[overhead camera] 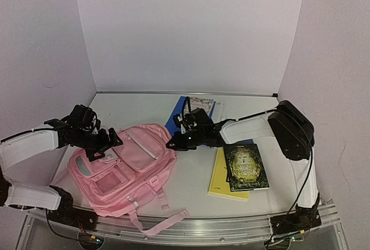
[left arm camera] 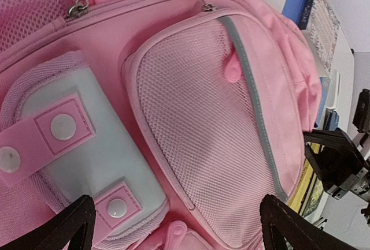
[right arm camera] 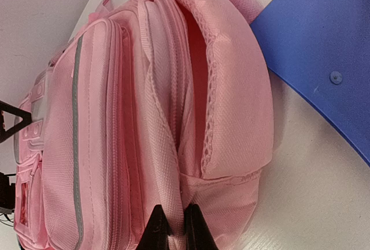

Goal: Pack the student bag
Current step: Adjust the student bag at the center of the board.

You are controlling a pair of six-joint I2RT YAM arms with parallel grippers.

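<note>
Student bag (overhead camera: 124, 169), one; left tool (overhead camera: 106, 148), right tool (overhead camera: 171, 144).

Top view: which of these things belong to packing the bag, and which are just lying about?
In the job now:
- bag

Lying untouched for now, though probably meant to go in:
- dark book, on top of the yellow book
- yellow book
- blue folder, beyond the bag
- patterned book, on the folder's far end
</note>
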